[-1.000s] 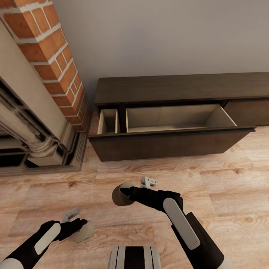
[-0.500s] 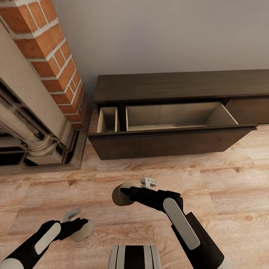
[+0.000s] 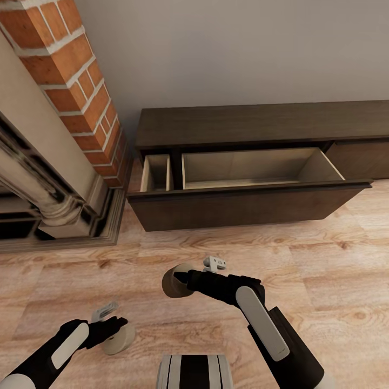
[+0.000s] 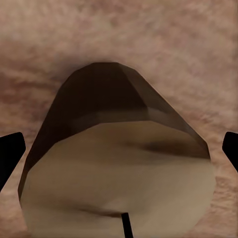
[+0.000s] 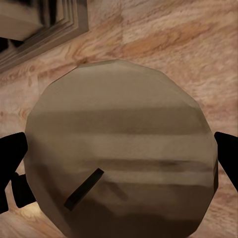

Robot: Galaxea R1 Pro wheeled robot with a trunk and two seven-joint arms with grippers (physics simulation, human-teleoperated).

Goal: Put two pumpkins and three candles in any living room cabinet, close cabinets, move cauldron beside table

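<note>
1. Candles: one (image 3: 175, 282) was gripped by the right gripper (image 3: 181, 279) at 6 o'clock, above the floor (image 3: 324, 259).
2. The left gripper (image 3: 120, 330) was open around another candle (image 3: 120, 339) at 7 o'clock.
3. The cabinet (image 3: 243, 208) stood at 12 o'clock, its drawer open.

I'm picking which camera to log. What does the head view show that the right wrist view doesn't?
Head view alone: the cabinet with its drawer pulled open, the brick column, the left gripper open around its candle.
Right wrist view alone: that candle's dark wick, close up.
Both: the right gripper shut on a candle, wooden floor, fireplace base.
</note>
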